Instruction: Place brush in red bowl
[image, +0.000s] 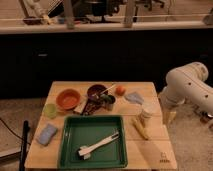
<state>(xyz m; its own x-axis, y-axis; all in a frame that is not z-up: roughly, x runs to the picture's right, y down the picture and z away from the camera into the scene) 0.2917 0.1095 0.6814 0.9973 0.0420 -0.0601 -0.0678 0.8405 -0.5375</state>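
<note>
The cream-white brush (98, 144) lies diagonally inside the green tray (66, 145) at the table's front, its blocky head toward the front left. The orange-red bowl (68, 98) sits at the back left of the table and looks empty. My white arm hangs at the table's right edge. The gripper (169, 119) points down beside that edge, far from both the brush and the bowl, and holds nothing that I can see.
A dark maroon bowl (96, 91) with a thin pale utensil (108, 89) stands behind the tray, next to dark clutter (101, 103). There is also a light-green cup (50, 110), a blue sponge (46, 134), an orange fruit (120, 90), a pale cloth (134, 97), a white container (147, 112) and a yellow item (140, 128).
</note>
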